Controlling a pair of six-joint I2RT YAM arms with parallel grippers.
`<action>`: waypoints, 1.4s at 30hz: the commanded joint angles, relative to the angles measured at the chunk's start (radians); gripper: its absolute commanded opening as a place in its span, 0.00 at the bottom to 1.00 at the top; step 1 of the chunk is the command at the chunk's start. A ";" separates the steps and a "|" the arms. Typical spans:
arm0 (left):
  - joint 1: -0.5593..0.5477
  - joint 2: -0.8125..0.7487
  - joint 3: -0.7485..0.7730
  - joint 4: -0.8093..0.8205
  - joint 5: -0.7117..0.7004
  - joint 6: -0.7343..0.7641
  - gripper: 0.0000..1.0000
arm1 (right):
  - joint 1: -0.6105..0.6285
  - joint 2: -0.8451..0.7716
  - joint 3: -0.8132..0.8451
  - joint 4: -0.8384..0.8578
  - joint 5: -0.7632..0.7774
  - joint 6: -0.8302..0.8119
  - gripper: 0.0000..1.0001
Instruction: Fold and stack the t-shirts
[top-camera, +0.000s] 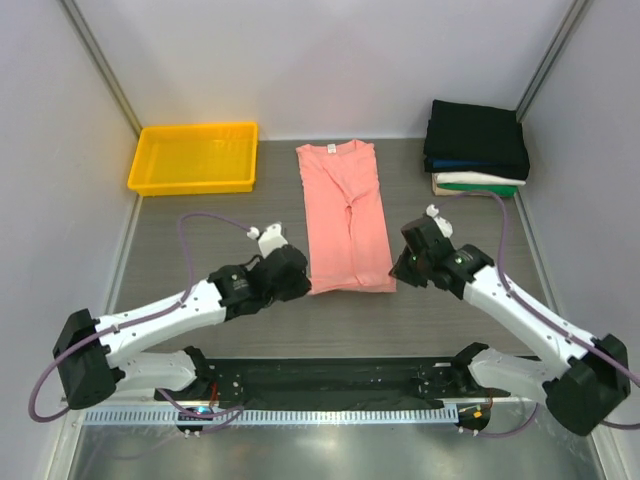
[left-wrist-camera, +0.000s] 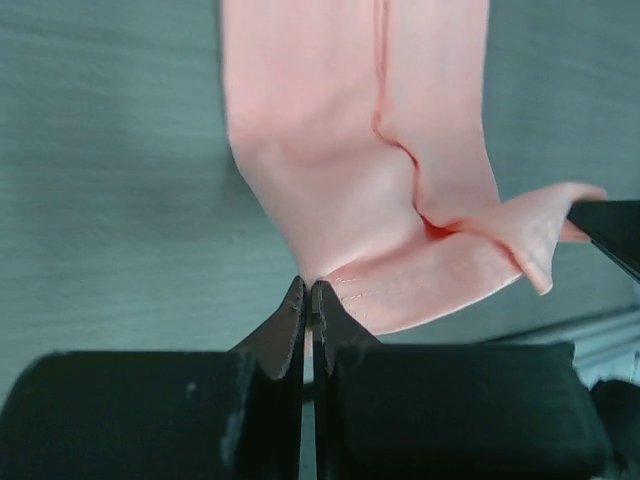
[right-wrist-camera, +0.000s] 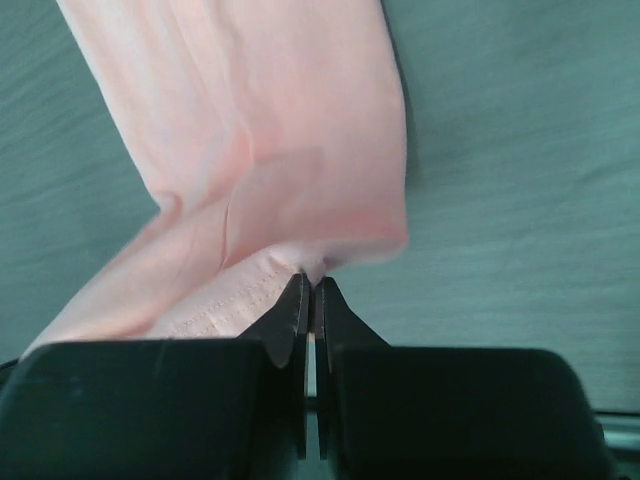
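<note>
L pincer (left-wrist-camera: 309, 300) clamped on hem corner | pink tee (left-wrist-camera: 320, 140) hem curled up | grey table (left-wrist-camera: 110, 180) under

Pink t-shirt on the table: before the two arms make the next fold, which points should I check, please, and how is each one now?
1. Left pincer shut on the near hem corner of the pink t-shirt: ok.
2. Right pincer shut on the other near corner: ok.
3. Each pincer holds all the cloth layers: cannot tell.
4. Both sides folded in, so the shirt is one long strip: ok.
5. Hem between the pincers lies smooth: not ok, it bunches in the left wrist view.
6. Way to the collar free, with the yellow tray and the folded stack off to the sides: ok.
</note>
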 joint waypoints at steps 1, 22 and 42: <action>0.142 0.029 0.054 -0.008 0.059 0.144 0.00 | -0.067 0.104 0.112 0.103 0.040 -0.102 0.01; 0.563 0.656 0.533 0.071 0.475 0.451 0.00 | -0.279 0.721 0.531 0.223 -0.062 -0.280 0.01; 0.761 1.213 1.494 -0.429 0.645 0.499 0.42 | -0.422 1.149 1.294 -0.061 -0.149 -0.350 0.69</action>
